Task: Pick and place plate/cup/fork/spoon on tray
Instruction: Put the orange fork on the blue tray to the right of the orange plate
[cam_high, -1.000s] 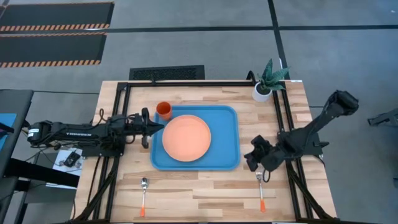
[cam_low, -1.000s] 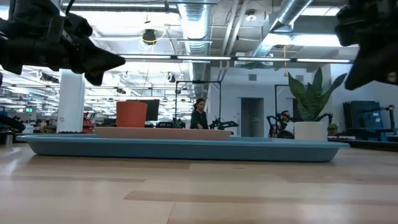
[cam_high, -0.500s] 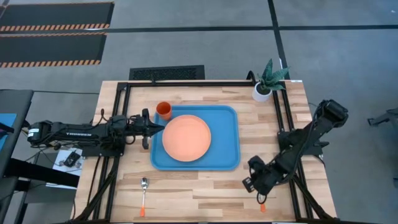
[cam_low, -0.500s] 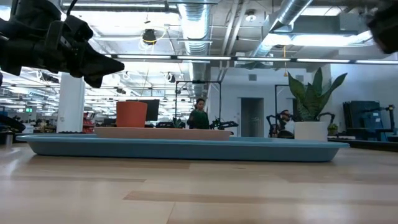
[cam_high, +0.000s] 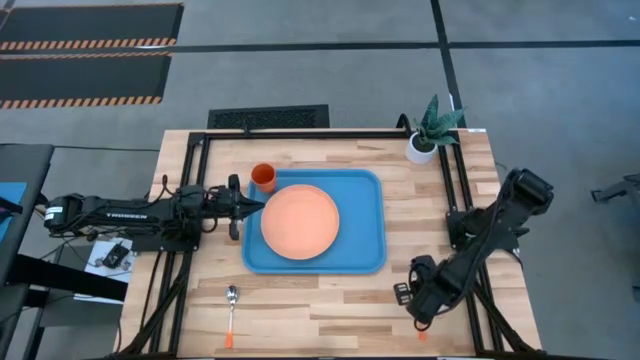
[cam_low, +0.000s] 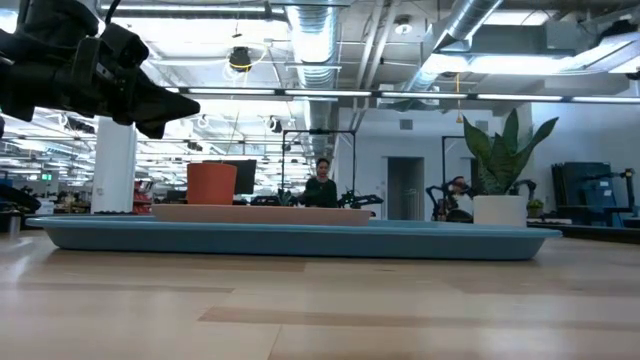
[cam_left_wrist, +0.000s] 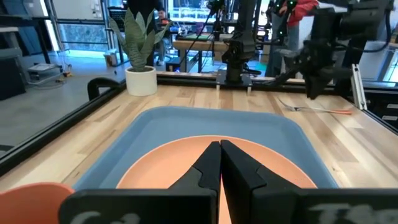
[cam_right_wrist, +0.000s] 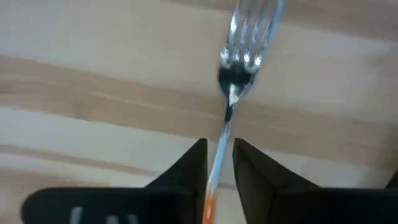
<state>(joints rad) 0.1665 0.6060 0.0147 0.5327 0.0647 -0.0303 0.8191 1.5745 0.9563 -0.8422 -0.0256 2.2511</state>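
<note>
The salmon plate (cam_high: 300, 222) lies on the blue tray (cam_high: 365, 200), and the orange cup (cam_high: 263, 179) stands at the tray's far left corner. The spoon (cam_high: 231, 308) lies on the table near its front edge, left of centre. The fork (cam_right_wrist: 239, 56) lies flat at the front right, and only its orange handle end (cam_high: 422, 335) shows from above. My right gripper (cam_right_wrist: 219, 163) hangs low over it, open. Its fingers stand on either side of the thin handle (cam_right_wrist: 217, 158), near its orange end. My left gripper (cam_high: 258, 204) hovers shut at the tray's left edge, beside the cup.
A white pot with a green plant (cam_high: 421, 147) stands at the table's far right corner. Black frame rails (cam_high: 195, 180) run along the table's left, far and right sides. Bare wood lies between the tray and the near edge.
My right gripper has gone from beside the tray's right edge toward the table's near edge. It has come down over the fork, which lies where it was. In the low view it has left the picture's upper right.
</note>
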